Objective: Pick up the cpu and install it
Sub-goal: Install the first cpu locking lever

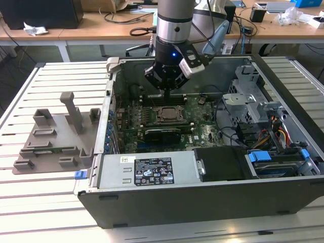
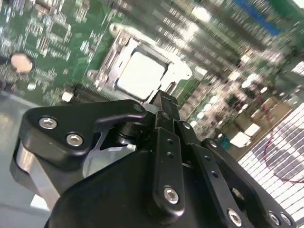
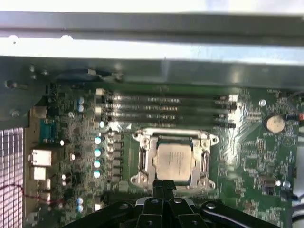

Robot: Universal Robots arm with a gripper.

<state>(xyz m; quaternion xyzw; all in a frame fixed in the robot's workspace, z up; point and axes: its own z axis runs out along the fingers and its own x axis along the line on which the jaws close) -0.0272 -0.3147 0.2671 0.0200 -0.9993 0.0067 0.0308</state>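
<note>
Gripper (image 1: 167,94) above the open case (image 1: 152,202), fingers pressed together and apparently empty. Cpu (image 3: 172,160) already in the socket (image 3: 142,159), centre of the first wrist view, frame seemingly unlatched. Best kept square over the chip, clear of the memory slots (image 3: 164,107). Slatted table (image 1: 55,81); cluttered desks (image 1: 91,28) at upper frame

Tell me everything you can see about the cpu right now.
The cpu is a small flat square chip with a pale silvery metal top. It lies flat inside the socket's metal frame on the green motherboard, within the open computer case. In both wrist views the end effector sits just above its near edge, fingers together; whether they touch it I cannot tell. In the exterior view it sits directly below the arm.
</note>
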